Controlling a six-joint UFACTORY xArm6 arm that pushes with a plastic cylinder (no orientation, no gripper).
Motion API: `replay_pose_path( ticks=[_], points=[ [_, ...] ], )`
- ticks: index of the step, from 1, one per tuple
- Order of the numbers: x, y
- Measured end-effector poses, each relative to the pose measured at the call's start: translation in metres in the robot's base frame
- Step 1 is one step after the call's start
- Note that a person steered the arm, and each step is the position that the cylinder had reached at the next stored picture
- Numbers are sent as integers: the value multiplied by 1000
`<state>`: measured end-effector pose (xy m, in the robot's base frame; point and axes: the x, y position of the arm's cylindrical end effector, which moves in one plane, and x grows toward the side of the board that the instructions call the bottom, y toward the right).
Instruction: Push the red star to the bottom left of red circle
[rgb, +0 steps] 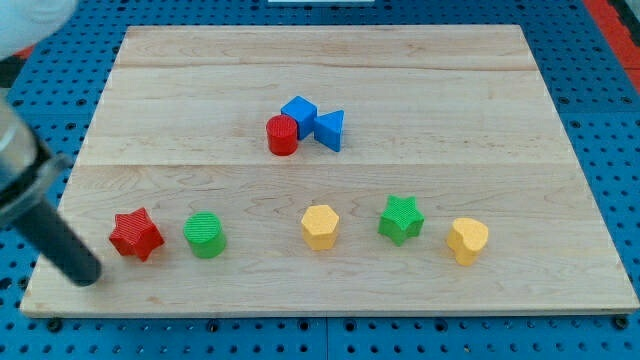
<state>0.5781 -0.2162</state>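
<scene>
The red star is seen near the board's bottom left corner, with the green circle just beside it on the view's right. The red circle is found well apart, up toward the centre, touching the blue cube. My tip is placed just left of and below the star; no fingers exist, so nothing is gripped. The approach step is judged in hand; an up-and-rightward push is called for.

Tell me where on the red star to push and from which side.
Contact the red star on its bottom-left points, pushing toward the view's upper right, where the red circle stands. My tip already sits at its lower left. The green circle stands close on its right.
</scene>
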Motion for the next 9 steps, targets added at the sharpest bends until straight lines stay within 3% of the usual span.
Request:
replay_pose_path(
  ticks=[1,2,3,5,7,9],
  points=[
    [-31,45],
    [-62,53],
    [-64,3],
    [-114,103],
    [-115,102],
    [-119,145]
  ],
)
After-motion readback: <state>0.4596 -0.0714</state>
